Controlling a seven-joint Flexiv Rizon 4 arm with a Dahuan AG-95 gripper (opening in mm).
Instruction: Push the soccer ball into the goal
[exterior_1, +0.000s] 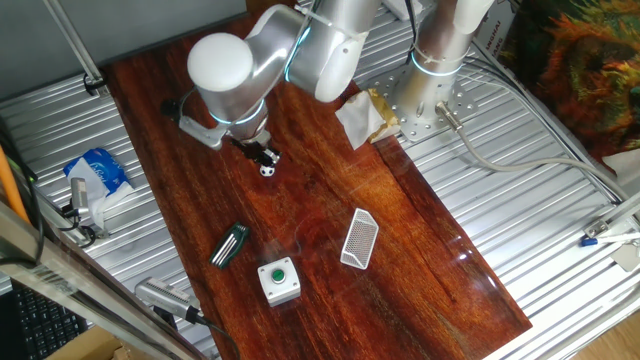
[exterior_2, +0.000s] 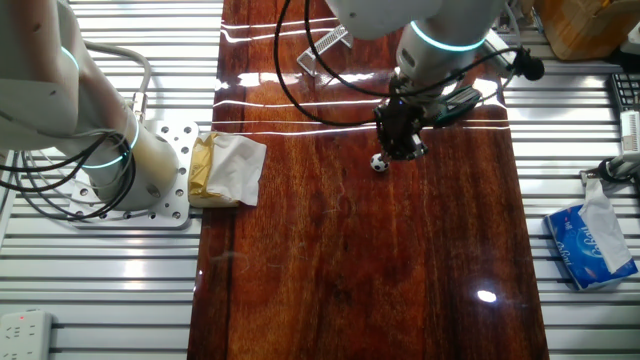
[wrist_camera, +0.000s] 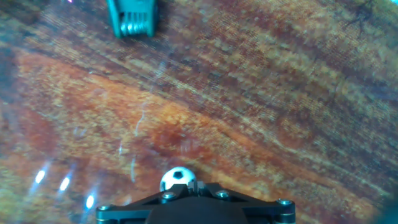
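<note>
One small soccer ball (exterior_1: 267, 170) sits on the dark wooden desk (exterior_1: 400, 240), just beside the tip of the claw (exterior_1: 262, 155); its fingers are closed. Well apart lies the goal (exterior_1: 358, 239).

Obscured, cropped and unresolved items at the bench

Hand view: the gripper (wrist_camera: 194, 208) is cut by the bottom edge, fingertips in frame and closed together; the soccer ball (wrist_camera: 178, 179) is partly hidden behind it; the green-striped clip (wrist_camera: 132, 17) is cropped by the top edge and blurred. The other fixed view: the goal (exterior_2: 325, 45), at the bench's far edge, is partly hidden behind cables.
</note>
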